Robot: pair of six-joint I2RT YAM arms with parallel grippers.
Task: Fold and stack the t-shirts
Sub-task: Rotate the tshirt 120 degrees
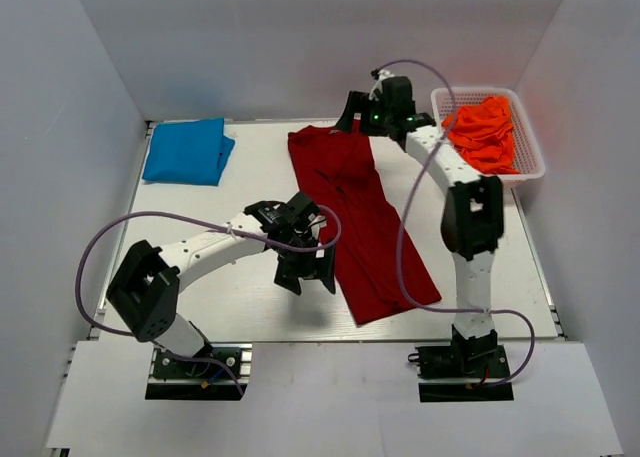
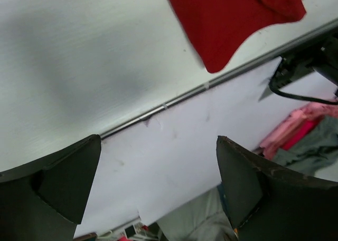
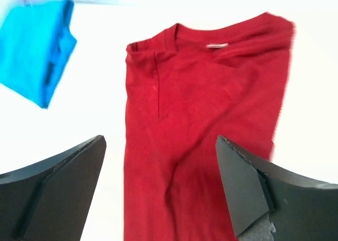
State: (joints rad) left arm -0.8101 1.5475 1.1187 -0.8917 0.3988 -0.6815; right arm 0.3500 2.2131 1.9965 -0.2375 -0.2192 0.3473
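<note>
The white tabletop (image 1: 250, 177) before me carries three things. A dark red t-shirt (image 1: 360, 217) lies flat on it, folded in to a long narrow strip. Its neck end sits near the middle of the far edge, and the strip slants to the right as it runs toward the near edge. Its hem stops just short of that edge, right of centre. A blue t-shirt (image 1: 187, 151), folded to a compact bundle, rests in the far left corner, well apart from the red one. A white mesh basket (image 1: 530, 137) stands at the far right corner.
</note>
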